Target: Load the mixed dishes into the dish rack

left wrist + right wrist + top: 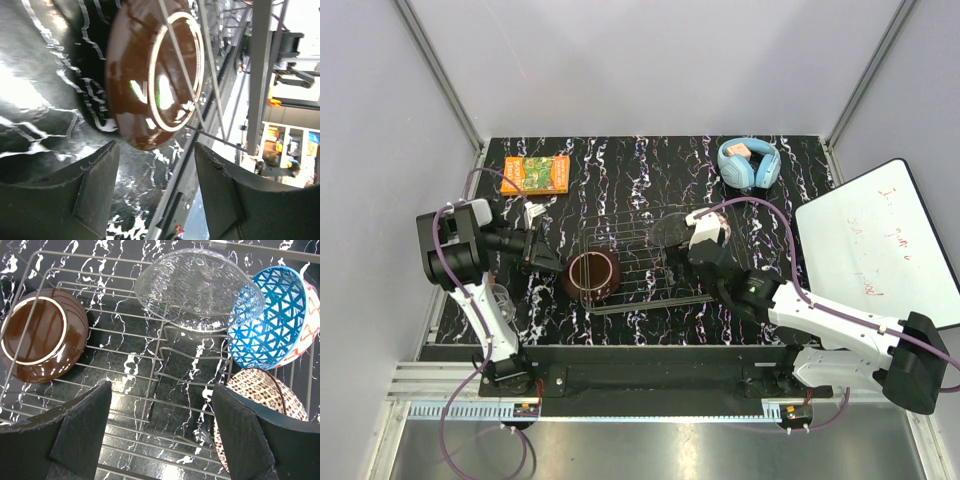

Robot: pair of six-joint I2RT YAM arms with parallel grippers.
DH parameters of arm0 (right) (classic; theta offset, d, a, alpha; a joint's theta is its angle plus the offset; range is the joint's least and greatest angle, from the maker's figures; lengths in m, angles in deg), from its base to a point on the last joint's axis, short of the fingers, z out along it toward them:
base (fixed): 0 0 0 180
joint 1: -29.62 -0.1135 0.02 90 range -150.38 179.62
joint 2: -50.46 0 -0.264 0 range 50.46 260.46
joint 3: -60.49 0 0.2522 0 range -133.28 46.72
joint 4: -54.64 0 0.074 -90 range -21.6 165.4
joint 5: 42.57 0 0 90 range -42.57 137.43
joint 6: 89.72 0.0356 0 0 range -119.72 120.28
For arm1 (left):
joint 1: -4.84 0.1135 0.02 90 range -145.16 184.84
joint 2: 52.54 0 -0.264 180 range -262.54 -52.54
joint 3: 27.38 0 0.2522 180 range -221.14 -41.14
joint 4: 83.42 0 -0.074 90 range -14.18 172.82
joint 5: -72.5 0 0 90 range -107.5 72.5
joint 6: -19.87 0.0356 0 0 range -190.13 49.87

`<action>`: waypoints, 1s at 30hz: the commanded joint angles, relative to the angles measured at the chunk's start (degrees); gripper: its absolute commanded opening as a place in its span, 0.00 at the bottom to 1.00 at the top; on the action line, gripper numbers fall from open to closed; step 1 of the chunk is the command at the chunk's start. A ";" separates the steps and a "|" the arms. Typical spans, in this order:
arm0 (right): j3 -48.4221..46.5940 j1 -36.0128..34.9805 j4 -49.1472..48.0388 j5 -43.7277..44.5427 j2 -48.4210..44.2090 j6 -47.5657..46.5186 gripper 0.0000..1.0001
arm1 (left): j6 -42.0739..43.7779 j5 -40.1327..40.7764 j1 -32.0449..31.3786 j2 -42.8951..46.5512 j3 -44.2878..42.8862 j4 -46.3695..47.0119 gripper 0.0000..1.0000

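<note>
The dish rack (638,262) sits mid-table. A glossy red-brown bowl (594,275) leans on edge at its left end; it also shows in the left wrist view (150,75) and the right wrist view (42,340). At the rack's right end stand the clear glass bowl (200,287), the blue patterned bowl (267,325) and the beige patterned bowl (260,390). My left gripper (552,260) (155,165) is open and empty, just left of the red-brown bowl. My right gripper (698,243) (160,410) is open and empty above the rack floor. A clear glass (500,297) lies by the left arm.
The orange-green book (535,174) lies at the back left and the light blue headphones (750,163) at the back right. A whiteboard (875,240) lies off the table's right edge. The blue bowl's outside is white with a red pattern (311,315).
</note>
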 commanded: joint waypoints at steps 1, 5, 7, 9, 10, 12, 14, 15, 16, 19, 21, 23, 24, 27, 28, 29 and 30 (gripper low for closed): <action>-2.86 -0.17 0.03 -0.10 0.04 -0.69 0.89 | -2.34 1.25 0.32 0.65 0.66 4.54 0.65; -2.95 -0.09 0.12 -0.19 -0.48 -0.70 0.89 | -2.69 1.08 0.32 -2.08 -0.39 4.81 0.66; -2.86 -0.17 0.29 -0.19 -0.92 -0.52 0.89 | -2.52 0.46 0.14 -3.48 -0.83 4.81 0.66; -2.86 -0.09 0.38 -0.01 -1.18 -0.52 0.89 | -1.30 -0.42 -0.12 -4.89 -2.41 3.06 0.67; -2.95 -0.09 0.55 0.16 -1.36 -0.52 0.89 | -0.50 -0.77 -0.47 -6.55 -3.02 2.18 0.67; -3.13 -0.09 0.73 0.34 -1.36 -0.61 0.89 | 2.39 -1.82 -0.65 -8.49 -5.22 -1.51 0.67; -3.30 -0.09 0.73 0.60 -1.36 -0.96 0.89 | 4.07 -2.35 -1.09 -11.21 -7.24 -5.01 0.67; -3.30 -0.09 0.82 0.69 -1.45 -0.96 0.89 | 6.08 -2.70 -1.26 -11.92 -7.68 -6.08 0.67; -3.39 -0.09 0.99 0.78 -1.28 -0.96 0.89 | 7.05 -3.31 -1.44 -13.06 -8.21 -7.14 0.66; -3.30 -0.09 0.99 0.78 -0.92 -0.96 0.89 | 8.29 -3.85 -1.97 -13.77 -9.00 -8.64 0.65; -3.48 -0.09 1.08 0.87 -0.75 -1.05 0.89 | 8.91 -3.93 -2.67 -14.21 -9.27 -9.25 0.65; -3.48 -0.17 1.08 1.13 -0.66 -1.22 0.89 | 9.26 -3.93 -2.85 -14.74 -9.79 -10.13 0.65; -3.65 -0.09 1.08 1.13 -0.57 -1.31 0.89 | 10.39 -4.11 -3.20 -15.43 -10.06 -10.83 0.65; -3.74 -0.17 1.08 1.30 -0.57 -1.40 0.89 | 12.42 -5.34 -3.37 -17.10 -11.29 -13.21 0.61; -3.74 -0.09 1.08 1.31 -0.57 -1.40 0.89 | 13.12 -5.60 -3.29 -17.63 -12.07 -14.69 0.58; -3.65 -0.09 1.26 1.13 -0.66 -1.49 0.89 | 13.82 -5.87 -3.37 -18.77 -12.43 -15.05 0.56; -3.65 -0.17 1.43 1.39 -0.83 -1.49 0.89 | 13.57 -5.95 -3.37 -19.13 -12.96 -14.97 0.54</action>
